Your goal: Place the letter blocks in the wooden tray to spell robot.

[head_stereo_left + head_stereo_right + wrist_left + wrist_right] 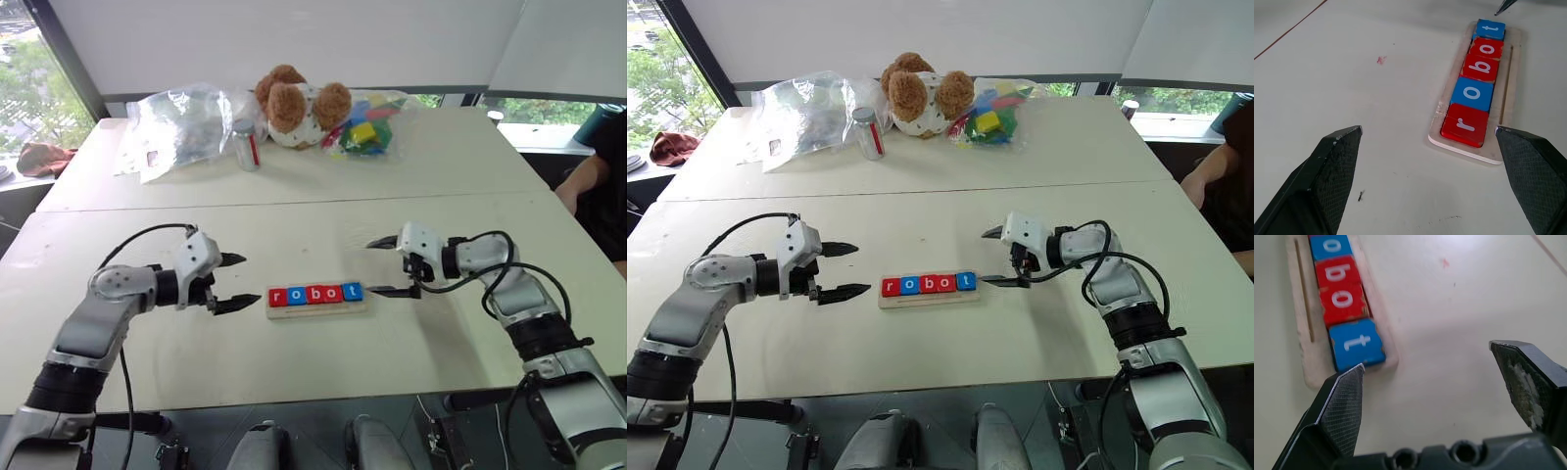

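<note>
Left hand [230,282] spread wide, empty, hovering just off the 9 o'clock end of the wooden tray [318,305]. Right hand [390,266] likewise spread and empty, at the tray's 3 o'clock end, lower finger close to the tray end; contact cannot be told. Tray lies flat on the pale surface [294,372] between both hands. Five letter blocks [315,293] sit in it edge to edge, reading r, o, b, o, t: red, blue, red, red, blue. At 12 o'clock, far across the surface: a teddy bear [297,104], a clear plastic bag [176,122], a small jar [246,145] and a bag of coloured toy bricks [367,127].
</note>
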Robot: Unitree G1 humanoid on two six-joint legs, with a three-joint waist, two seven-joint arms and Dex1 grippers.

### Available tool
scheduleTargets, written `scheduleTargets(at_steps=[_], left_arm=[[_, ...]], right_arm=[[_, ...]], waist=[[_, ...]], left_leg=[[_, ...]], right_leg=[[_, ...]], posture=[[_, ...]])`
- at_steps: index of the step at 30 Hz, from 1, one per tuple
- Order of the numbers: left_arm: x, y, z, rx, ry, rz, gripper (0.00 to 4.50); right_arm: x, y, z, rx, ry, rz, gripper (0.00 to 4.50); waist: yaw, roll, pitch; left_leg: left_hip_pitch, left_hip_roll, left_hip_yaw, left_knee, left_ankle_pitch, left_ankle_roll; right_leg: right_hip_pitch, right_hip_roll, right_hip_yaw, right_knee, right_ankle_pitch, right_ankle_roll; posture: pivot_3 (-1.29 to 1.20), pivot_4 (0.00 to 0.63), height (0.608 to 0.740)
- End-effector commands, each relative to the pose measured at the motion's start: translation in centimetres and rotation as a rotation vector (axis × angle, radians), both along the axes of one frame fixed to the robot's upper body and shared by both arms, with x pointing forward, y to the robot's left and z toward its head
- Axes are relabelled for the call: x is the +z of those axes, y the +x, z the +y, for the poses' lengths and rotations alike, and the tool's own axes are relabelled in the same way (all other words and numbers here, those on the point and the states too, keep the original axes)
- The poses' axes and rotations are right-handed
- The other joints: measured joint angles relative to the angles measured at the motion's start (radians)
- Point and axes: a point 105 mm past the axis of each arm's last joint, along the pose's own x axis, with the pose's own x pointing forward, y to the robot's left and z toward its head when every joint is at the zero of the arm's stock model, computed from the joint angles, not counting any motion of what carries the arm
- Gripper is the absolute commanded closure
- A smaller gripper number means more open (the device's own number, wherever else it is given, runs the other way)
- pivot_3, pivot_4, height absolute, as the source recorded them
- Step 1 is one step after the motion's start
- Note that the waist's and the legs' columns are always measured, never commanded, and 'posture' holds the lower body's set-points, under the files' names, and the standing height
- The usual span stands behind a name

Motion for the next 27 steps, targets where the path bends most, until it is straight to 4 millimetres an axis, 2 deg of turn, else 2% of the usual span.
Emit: scheduleTargets(at_steps=[1,27], left_arm=[[1.1,0.1,0.1,0.001,-0.012,-0.04,0.0],[0.7,0.0,-0.2,0.006,-0.017,-0.032,0.0]], right_arm=[[1.1,0.5,0.5,0.019,0.009,-0.056,0.02],[1.4,0.6,1.8,0.05,0.034,-0.064,0.02]], waist=[[0.0,0.0,0.0],[0.0,0.0,0.0]], left_leg=[[0.0,0.0,0.0,0.0,0.0,0.0],[0.0,0.0,0.0,0.0,0.0,0.0]], right_leg=[[0.0,0.0,0.0,0.0,0.0,0.0],[0.0,0.0,0.0,0.0,0.0,0.0]], posture=[[0.0,0.15,0.74],[0.0,0.15,0.74]])
